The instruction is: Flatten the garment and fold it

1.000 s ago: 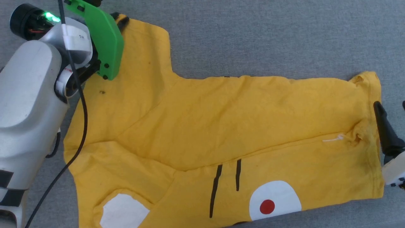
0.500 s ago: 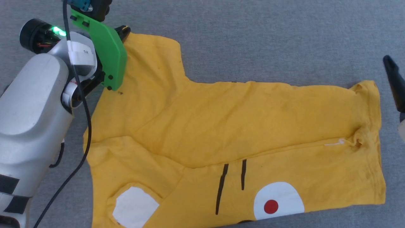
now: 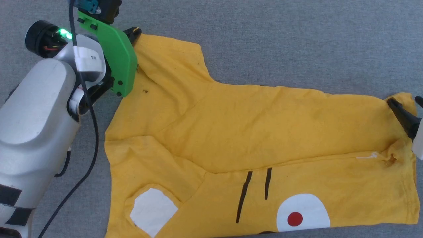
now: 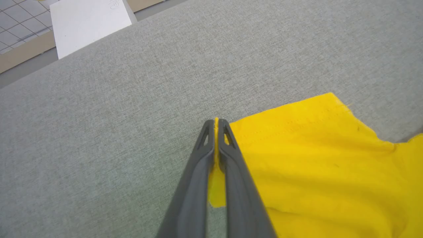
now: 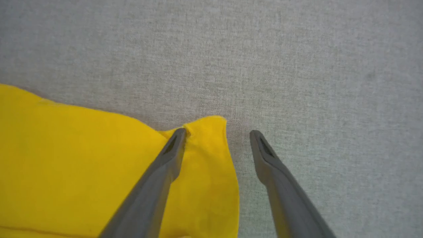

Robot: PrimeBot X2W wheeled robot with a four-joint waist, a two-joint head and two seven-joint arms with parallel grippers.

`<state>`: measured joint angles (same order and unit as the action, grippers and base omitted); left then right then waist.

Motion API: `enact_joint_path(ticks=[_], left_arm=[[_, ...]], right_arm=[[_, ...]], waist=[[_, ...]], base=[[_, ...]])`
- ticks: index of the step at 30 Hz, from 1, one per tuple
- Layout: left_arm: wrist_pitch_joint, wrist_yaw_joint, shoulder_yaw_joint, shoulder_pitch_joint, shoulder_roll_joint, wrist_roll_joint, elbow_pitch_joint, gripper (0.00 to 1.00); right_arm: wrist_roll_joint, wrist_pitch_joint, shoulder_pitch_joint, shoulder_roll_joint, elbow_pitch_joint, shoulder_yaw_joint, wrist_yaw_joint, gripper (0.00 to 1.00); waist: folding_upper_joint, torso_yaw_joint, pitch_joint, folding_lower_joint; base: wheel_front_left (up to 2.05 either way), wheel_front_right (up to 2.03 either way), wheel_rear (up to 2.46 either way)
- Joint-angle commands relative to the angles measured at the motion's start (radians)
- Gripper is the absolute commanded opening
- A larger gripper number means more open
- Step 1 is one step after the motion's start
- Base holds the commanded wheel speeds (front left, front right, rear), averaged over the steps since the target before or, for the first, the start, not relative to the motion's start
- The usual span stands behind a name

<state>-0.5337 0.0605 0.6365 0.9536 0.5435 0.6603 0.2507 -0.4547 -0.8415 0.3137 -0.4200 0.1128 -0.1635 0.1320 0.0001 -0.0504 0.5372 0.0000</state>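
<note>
The bright yellow T-shirt (image 3: pixel 264 132) lies spread on the grey cloth surface, its lower part folded over. On it I see two black lines (image 3: pixel 254 191), a white oval with a red dot (image 3: pixel 302 213), a white label patch (image 3: pixel 153 211) and a small hem hole (image 3: pixel 392 159). My left gripper (image 3: pixel 134 32) is shut on the far sleeve corner, and yellow cloth shows between its fingers (image 4: pixel 216 123). At the hem's far corner my right gripper (image 3: pixel 405 100) stands open. One finger (image 5: pixel 178 135) is over the T-shirt (image 5: pixel 82 158); the other is over bare surface.
The grey surface (image 3: pixel 297 39) stretches beyond the shirt on all sides. Past its far edge the left wrist view shows a white board (image 4: pixel 89 23) and tiled floor (image 4: pixel 16 16). A black cable (image 3: pixel 94 132) hangs beside my left forearm.
The whole picture has shifted, so the camera has moved. My right gripper moved clear of the hem, and is now over the hem's far corner. The left gripper has shut on the sleeve.
</note>
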Motion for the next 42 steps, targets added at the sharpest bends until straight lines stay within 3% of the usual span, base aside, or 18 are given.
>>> enact_joint_path(ticks=[1,2,3,12,20,29,35,42], left_arm=[[0.005,-0.008,0.002,-0.007,0.0,0.003,-0.002,0.0],[0.005,-0.009,0.002,-0.006,0.0,0.003,-0.003,0.0],[0.006,-0.01,0.002,-0.004,0.0,0.002,-0.004,0.0],[0.068,-0.03,-0.03,0.01,-0.001,0.003,-0.012,0.0],[0.166,-0.04,-0.085,-0.061,0.019,0.046,-0.081,0.0],[0.311,-0.081,-0.156,-0.292,0.071,0.099,-0.303,0.0],[0.369,-0.136,-0.184,-0.497,0.105,0.136,-0.493,0.0],[0.416,-0.199,-0.188,-0.754,0.131,0.178,-0.593,0.0]], right_arm=[[0.004,-0.007,-0.008,0.008,-0.001,-0.007,-0.001,0.34],[0.009,-0.011,-0.007,0.011,-0.002,-0.009,-0.001,0.08],[0.013,-0.012,-0.006,0.014,-0.003,-0.01,-0.001,0.0],[0.006,0.074,0.033,0.005,0.004,0.005,-0.001,0.0],[-0.008,0.175,-0.001,0.022,0.016,-0.022,-0.001,0.0],[-0.023,0.232,-0.139,0.073,0.073,-0.066,-0.001,0.0],[-0.035,0.242,-0.26,0.12,0.115,-0.118,-0.001,0.0],[-0.043,0.236,-0.375,0.174,0.135,-0.149,-0.001,0.0]], waist=[[-0.0001,0.004,0.006,0.0],[-0.0001,0.005,0.008,0.0],[-0.0001,0.006,0.011,0.0],[-0.0001,0.009,0.015,0.0],[-0.0001,0.013,-0.048,0.0],[-0.0001,0.023,-0.165,0.0],[-0.0001,0.038,-0.223,0.0],[-0.0001,0.052,-0.257,0.0]], base=[[0.0,0.0,0.0],[0.0,0.0,0.0],[0.0,0.0,0.0],[0.0,0.0,0.0],[0.0,0.0,0.0],[0.0,0.0,0.0],[0.0,0.0,0.0],[0.0,0.0,0.0]])
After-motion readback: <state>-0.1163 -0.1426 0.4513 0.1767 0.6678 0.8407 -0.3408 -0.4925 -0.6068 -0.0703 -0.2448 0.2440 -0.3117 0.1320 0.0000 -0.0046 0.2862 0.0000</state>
